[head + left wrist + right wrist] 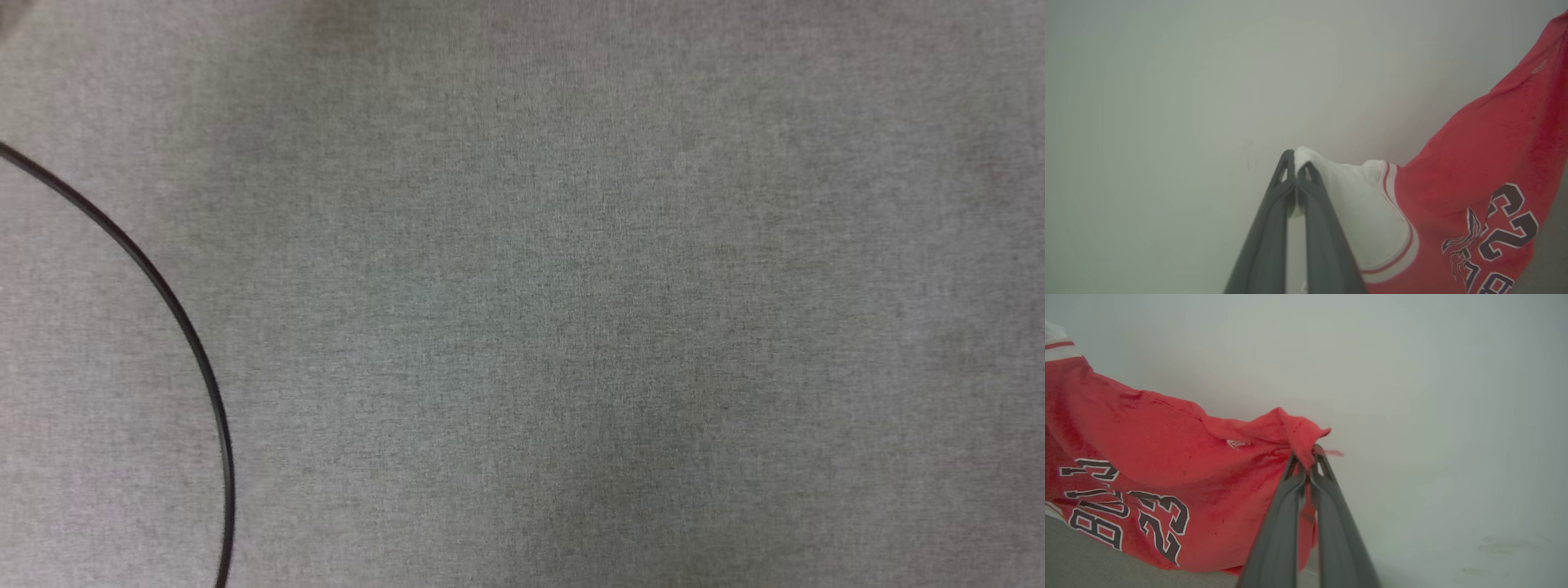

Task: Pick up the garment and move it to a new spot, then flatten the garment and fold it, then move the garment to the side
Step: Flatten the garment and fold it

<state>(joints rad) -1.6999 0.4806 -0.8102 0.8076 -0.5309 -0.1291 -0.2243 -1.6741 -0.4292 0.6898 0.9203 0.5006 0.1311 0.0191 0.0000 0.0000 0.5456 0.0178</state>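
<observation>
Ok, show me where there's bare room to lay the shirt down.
Right of the cable, the grey cloth lies bare across the head view. A smaller bare patch sits inside the cable's curve, lower left. Only the cable intrudes.

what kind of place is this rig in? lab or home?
Probably a lab folding bench: grey fabric surface with a thin black arc, bare pale wall, garment held between left pincer and right pincer.

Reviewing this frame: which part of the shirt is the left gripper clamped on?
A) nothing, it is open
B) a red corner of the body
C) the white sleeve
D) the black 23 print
C: in the left wrist view the left gripper is pinched shut on the white sleeve of the garment, while the right gripper holds a red corner.
</observation>
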